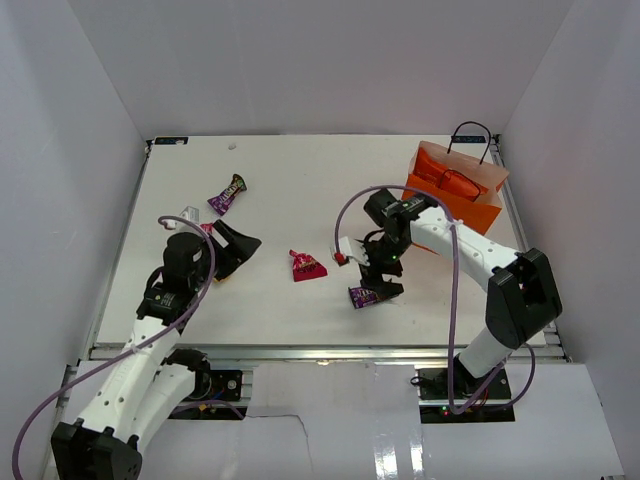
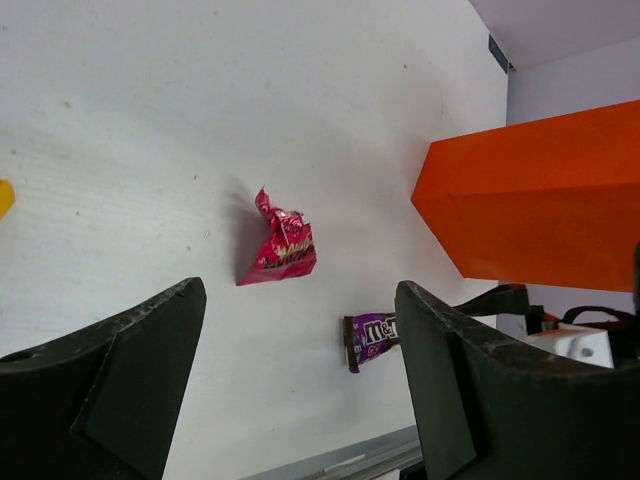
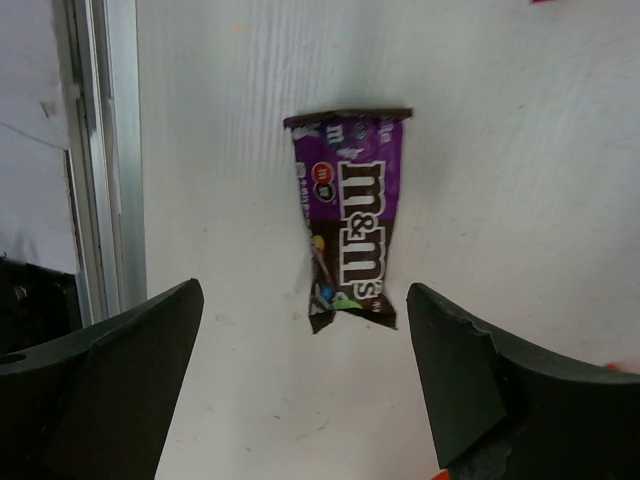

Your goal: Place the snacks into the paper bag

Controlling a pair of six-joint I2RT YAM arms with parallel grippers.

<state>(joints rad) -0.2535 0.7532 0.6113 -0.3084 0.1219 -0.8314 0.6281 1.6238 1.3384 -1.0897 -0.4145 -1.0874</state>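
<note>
We see the right pincer [image 3: 301,290] spread wide over a purple M&M's packet [image 3: 352,240] flat on the table [image 1: 280,190], left pincer [image 2: 300,290] likewise apart, magenta packet [image 2: 280,255] beyond it, orange paper bag [image 1: 478,213] upright far right

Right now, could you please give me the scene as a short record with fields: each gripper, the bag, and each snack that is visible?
left gripper: open, holding nothing, at the left side of the table
right gripper: open, over the purple M&M's packet
orange paper bag: upright, far right corner
red-orange chip bag: inside the paper bag
purple M&M's packet: lying flat near the front edge, not gripped
second purple packet: lying far left of centre
magenta-pink packet: lying in the middle, between the arms
</note>
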